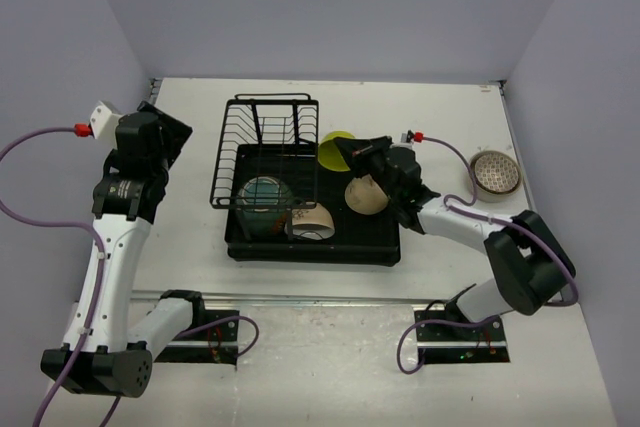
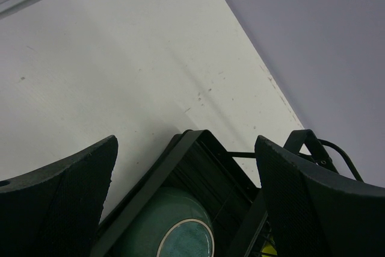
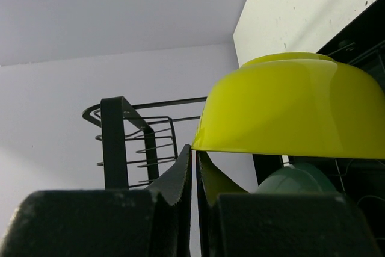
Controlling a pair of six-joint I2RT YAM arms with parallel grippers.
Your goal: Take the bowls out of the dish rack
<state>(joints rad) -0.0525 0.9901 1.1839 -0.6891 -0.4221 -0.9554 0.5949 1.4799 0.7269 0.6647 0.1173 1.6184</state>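
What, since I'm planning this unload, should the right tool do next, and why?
Probably lift the yellow-green bowl clear of the dish rack and carry it right: the right tool is shut on its rim, and the patterned bowl already sits on the table there.

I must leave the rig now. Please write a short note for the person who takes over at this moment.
Left gripper: open, empty, left of the black dish rack.
Right gripper: shut on the rim of the yellow-green round bowl, over the back of the rack.
Done: one brown-patterned white bowl stands on the white table, right of the rack.
Left: put down the yellow-green bowl, then take out the teal bowl, the cream bowl with a brown band and the smooth cream bowl, all in the tray.
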